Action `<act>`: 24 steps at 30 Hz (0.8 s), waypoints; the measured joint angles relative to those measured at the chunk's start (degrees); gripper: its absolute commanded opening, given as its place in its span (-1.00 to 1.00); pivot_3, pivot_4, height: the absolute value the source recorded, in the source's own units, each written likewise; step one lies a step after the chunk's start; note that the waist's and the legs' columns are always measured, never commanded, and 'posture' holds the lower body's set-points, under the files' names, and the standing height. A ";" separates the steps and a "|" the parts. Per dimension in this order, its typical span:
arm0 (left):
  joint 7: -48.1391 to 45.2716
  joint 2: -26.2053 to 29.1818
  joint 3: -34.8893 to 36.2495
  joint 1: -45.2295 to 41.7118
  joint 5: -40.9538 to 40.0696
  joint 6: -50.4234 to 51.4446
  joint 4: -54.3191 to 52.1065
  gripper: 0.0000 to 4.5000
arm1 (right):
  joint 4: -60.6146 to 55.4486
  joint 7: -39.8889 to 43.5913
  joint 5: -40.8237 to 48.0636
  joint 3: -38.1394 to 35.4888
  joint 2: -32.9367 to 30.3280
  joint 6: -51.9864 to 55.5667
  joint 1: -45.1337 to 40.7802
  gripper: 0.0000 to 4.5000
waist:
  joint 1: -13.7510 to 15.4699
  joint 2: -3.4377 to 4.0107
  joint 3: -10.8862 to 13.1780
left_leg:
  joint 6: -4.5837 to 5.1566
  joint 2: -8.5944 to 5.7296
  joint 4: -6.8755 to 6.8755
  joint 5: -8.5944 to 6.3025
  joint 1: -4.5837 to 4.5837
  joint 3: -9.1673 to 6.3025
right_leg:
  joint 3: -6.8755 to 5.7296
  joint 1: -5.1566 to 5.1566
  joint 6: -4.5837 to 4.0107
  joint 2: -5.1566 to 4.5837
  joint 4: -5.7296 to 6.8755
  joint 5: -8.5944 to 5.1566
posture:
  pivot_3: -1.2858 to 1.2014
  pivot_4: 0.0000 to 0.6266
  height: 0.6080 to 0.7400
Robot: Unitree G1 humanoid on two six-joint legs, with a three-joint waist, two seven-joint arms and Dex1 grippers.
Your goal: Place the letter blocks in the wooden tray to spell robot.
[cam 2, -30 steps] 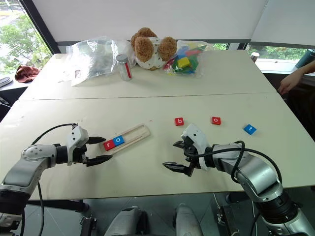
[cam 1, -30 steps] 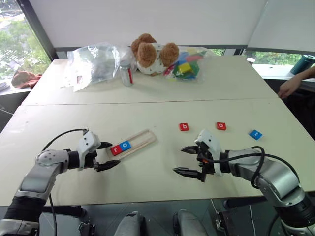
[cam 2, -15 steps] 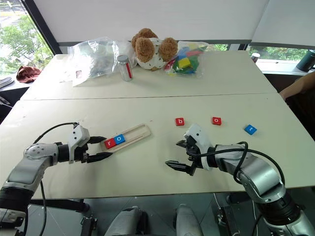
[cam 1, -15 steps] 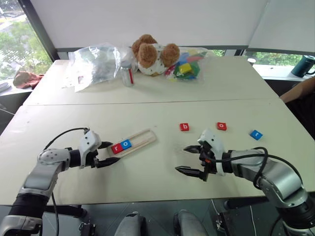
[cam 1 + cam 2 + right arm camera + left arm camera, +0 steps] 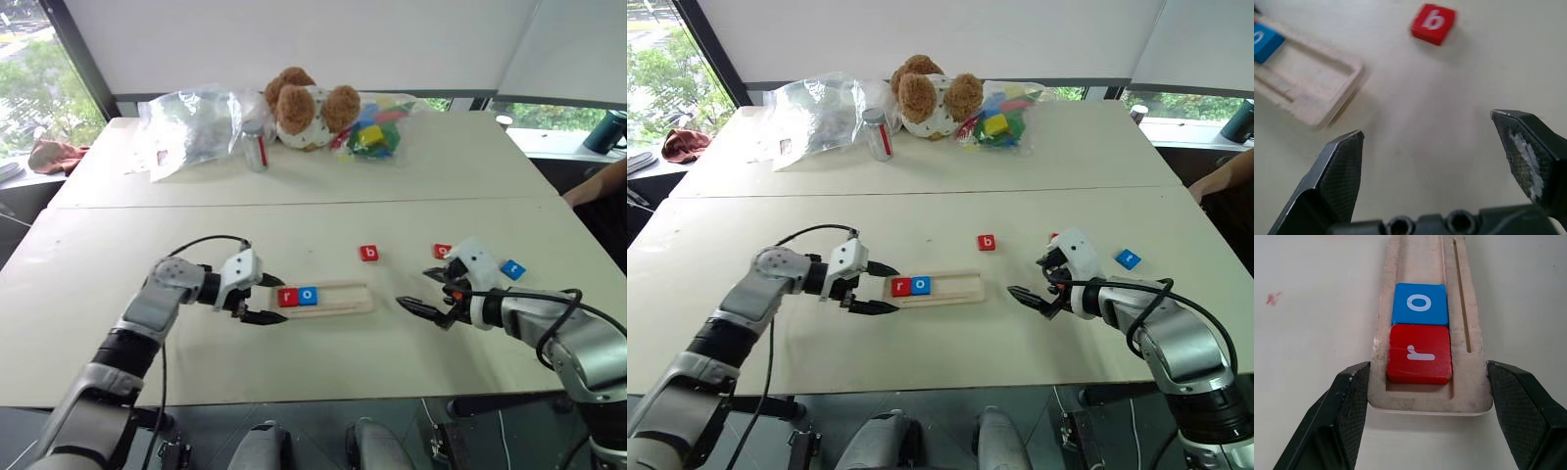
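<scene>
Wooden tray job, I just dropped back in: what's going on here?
The left pincer is shut on one end of the long pale wooden tray, which holds the red square r tile and the blue square o tile side by side. The right pincer is open and empty above the table. The red square b tile, red square o tile and another blue square tile lie loose.

A teddy bear sits far beyond both jaws. A clear plastic bag, a can and bagged toy blocks flank it.
</scene>
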 measured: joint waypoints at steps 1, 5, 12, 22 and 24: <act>-0.50 -0.47 -0.05 -0.93 0.40 -1.46 1.92 0.37 | 0.10 -0.80 -0.43 -0.24 0.59 -0.31 -0.03 1.00 | 0.06 0.00 0.00 | 0.00 0.01 0.00 0.00 0.01 -0.01 | -0.01 0.00 0.00 0.03 0.01 0.00 | 0.03 -0.52 1.00; -1.59 -2.13 -0.07 -3.71 1.35 -4.70 7.34 0.37 | -0.07 -3.29 -1.32 -0.34 3.54 -0.65 -0.12 1.00 | 0.24 0.00 0.00 | 0.02 -0.01 0.12 0.01 0.01 0.02 | -0.01 0.06 0.02 0.03 0.08 0.01 | 0.03 -0.52 1.00; -2.25 -2.69 0.49 -4.15 1.38 -8.40 10.97 0.99 | -0.66 -7.94 -1.54 0.02 8.61 2.06 -1.42 1.00 | 0.19 -0.01 -0.01 | 0.02 0.00 0.14 0.01 0.07 0.01 | -0.01 0.11 0.02 0.04 0.12 0.01 | 0.03 -0.52 1.00; 1.79 3.56 6.65 1.58 -0.95 -1.55 2.89 0.99 | 2.19 -23.80 -3.14 -0.53 27.15 10.97 -13.92 1.00 | -1.35 -0.01 -0.01 | -0.03 0.11 -0.02 0.04 0.05 -0.05 | 0.00 -0.14 0.01 0.12 0.30 0.00 | 0.03 -0.52 1.00; 4.12 5.54 10.32 4.99 -3.15 2.86 -1.65 0.99 | 2.86 -27.68 -4.50 -0.69 30.21 12.83 -14.81 1.00 | -1.27 -0.01 -0.01 | -0.04 0.11 -0.04 0.04 -0.06 -0.06 | -0.01 -0.22 0.01 0.07 0.29 0.00 | 0.03 -0.52 1.00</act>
